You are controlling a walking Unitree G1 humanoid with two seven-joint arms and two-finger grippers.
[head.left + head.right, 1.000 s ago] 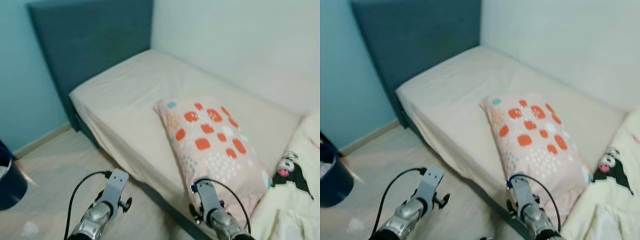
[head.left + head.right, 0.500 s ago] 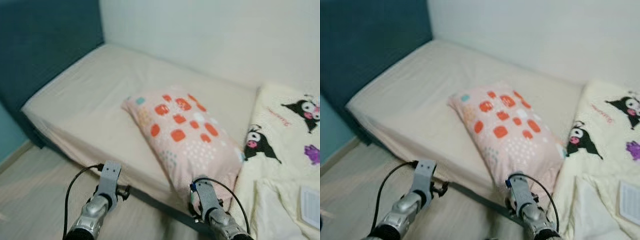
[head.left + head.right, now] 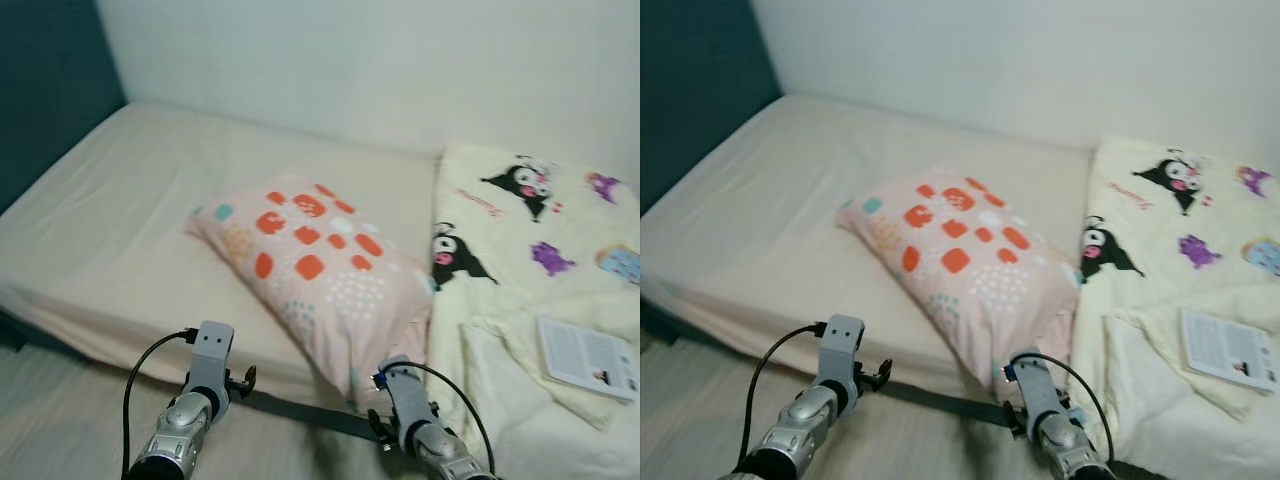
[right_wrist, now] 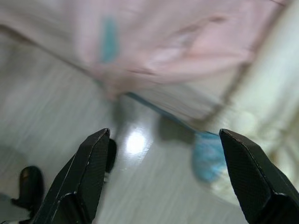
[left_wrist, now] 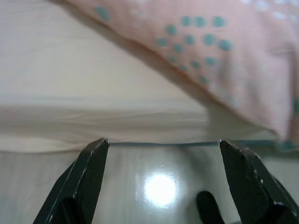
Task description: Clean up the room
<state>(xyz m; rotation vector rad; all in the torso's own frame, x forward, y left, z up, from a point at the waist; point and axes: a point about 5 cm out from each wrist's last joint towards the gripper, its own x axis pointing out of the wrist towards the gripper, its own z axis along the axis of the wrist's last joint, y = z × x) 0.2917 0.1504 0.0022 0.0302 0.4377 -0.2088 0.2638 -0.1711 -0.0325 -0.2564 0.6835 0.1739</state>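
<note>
Facing the bed (image 3: 120, 240), my left gripper (image 5: 161, 179) and right gripper (image 4: 161, 179) both spread empty, I should square up and reach for the pillow (image 3: 310, 270) lying askew beside the blanket (image 3: 520, 290).

Bed (image 3: 120, 230) from 9 to 12 o'clock: bare beige sheet, open room for a reach from the near edge. Patterned pillow (image 3: 315, 265) sits dead centre at 12, near corner overhanging the bed edge just beside the right gripper (image 4: 163, 179). Cartoon-print blanket (image 3: 530, 300) covers the 1 to 3 o'clock side, touching the pillow, with a booklet (image 3: 588, 358) lying on it. Left gripper (image 5: 161, 182), jaws wide apart, faces the mattress side over shiny floor (image 5: 159, 186). Wall (image 3: 380, 70) closes off the far side.
</note>
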